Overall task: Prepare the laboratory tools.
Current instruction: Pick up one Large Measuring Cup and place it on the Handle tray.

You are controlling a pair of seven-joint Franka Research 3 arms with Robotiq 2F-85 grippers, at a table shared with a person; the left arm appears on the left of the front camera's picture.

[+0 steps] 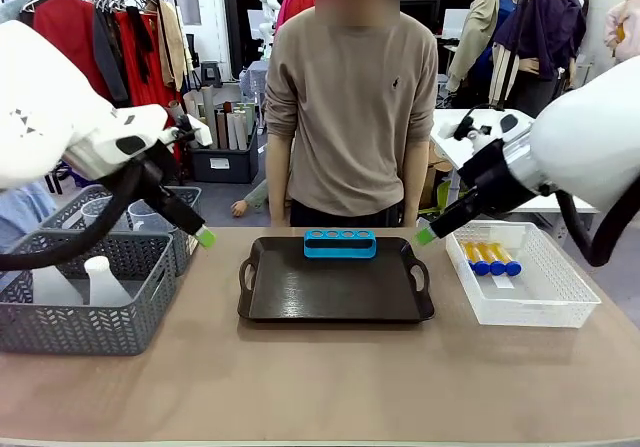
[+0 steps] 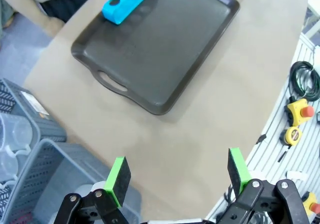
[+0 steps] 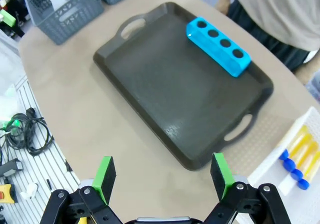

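Three amber-yellow tubes with blue caps [image 1: 490, 258] lie in the white mesh basket [image 1: 530, 312] at the right; the right wrist view shows these tubes [image 3: 296, 156] at its right edge. White bottles [image 1: 101, 280] stand in the front grey basket [image 1: 80, 319]. Clear beakers [image 1: 108, 210] sit in the grey basket behind it. My left gripper [image 1: 204, 235] hangs open above the table beside the grey baskets, nothing between its green pads [image 2: 118, 180]. My right gripper [image 1: 427, 234] hovers open left of the white basket, and its pads [image 3: 220, 173] are bare.
A dark tray [image 1: 330, 292] lies at the table's middle with a blue four-hole rack [image 1: 340, 244] on its far edge. A person stands at the far side behind the tray, arms down. Bare tabletop runs in front of the tray.
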